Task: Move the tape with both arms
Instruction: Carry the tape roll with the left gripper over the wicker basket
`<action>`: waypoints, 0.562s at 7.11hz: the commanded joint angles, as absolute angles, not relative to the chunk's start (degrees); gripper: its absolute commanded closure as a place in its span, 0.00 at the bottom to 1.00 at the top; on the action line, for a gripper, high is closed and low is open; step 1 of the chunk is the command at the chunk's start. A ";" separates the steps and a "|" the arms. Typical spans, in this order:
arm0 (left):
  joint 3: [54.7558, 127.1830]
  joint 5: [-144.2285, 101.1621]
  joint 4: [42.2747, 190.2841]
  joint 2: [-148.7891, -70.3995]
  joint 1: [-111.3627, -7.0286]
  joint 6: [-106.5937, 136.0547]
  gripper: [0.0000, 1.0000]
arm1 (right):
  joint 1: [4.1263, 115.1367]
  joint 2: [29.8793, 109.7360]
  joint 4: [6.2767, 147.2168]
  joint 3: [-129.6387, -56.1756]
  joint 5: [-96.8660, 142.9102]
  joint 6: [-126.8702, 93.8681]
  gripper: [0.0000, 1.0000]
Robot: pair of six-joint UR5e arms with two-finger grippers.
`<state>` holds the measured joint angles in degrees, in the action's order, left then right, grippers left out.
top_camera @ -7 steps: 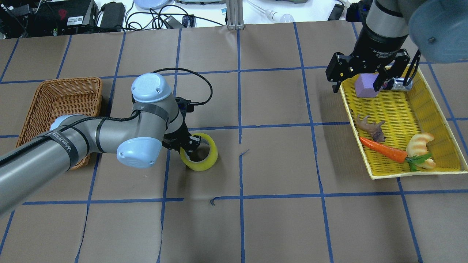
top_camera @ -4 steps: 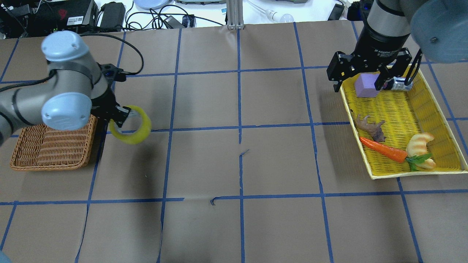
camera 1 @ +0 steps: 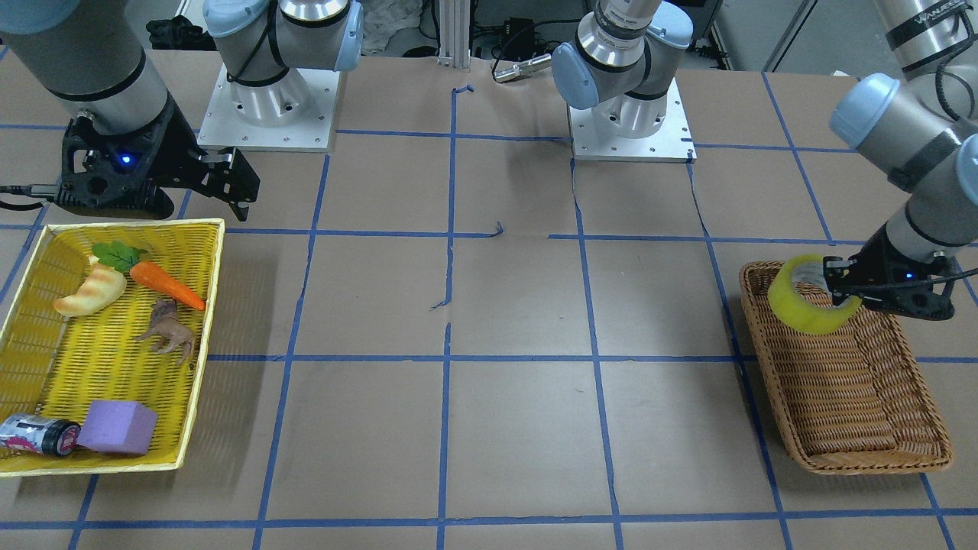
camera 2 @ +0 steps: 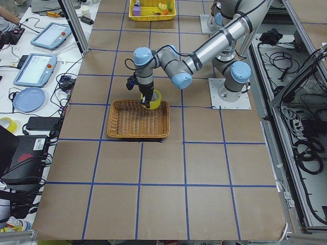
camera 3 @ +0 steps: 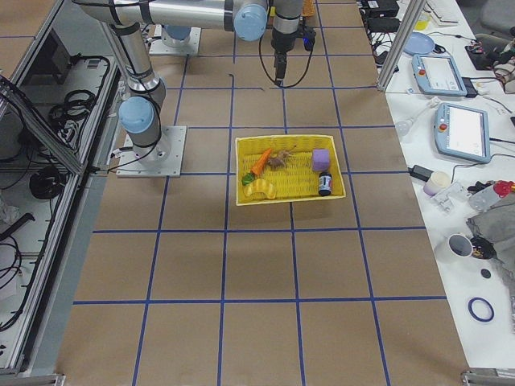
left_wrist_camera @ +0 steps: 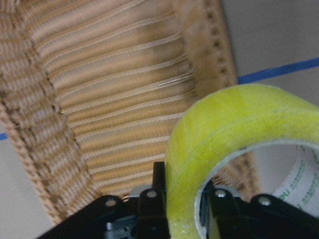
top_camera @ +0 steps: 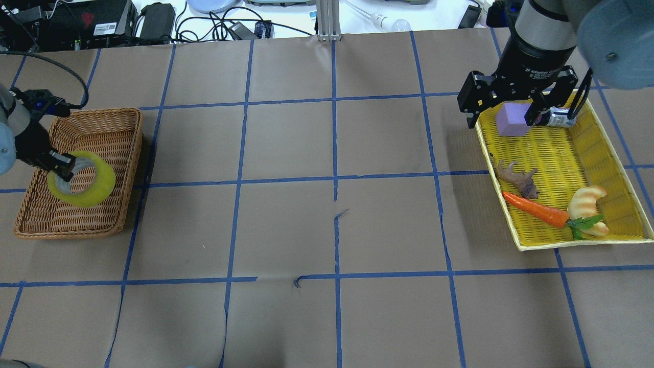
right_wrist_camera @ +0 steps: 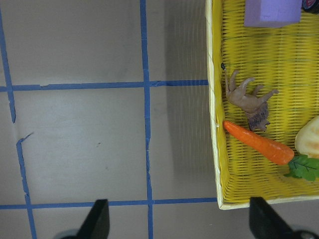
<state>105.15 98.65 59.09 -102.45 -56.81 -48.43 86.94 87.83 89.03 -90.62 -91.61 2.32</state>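
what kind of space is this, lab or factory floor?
Most likely a robotics research lab: brown-paper table gridded in blue lines, two arm bases bolted to it, teach pendants and loose cables on the adjoining bench.

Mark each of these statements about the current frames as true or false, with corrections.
1. The left end effector grips the yellow-green roll of packing tape. True.
2. The tape lies flat on the table's centre. False: it is held over the brown wicker basket.
3. The right end effector is shut on the purple foam block. False: it is open and empty; the block lies in the yellow plastic tray.
4. An orange toy carrot lies in the yellow tray. True.
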 commanded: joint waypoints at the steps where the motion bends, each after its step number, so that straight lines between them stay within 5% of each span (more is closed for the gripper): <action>1: 105.12 96.07 51.90 -105.28 -51.86 -53.96 1.00 | 87.01 87.89 88.95 -90.70 -91.49 3.25 0.00; 4: 105.29 91.67 44.12 -111.52 -51.86 -53.35 1.00 | 87.27 87.89 88.77 -90.88 -91.32 3.34 0.00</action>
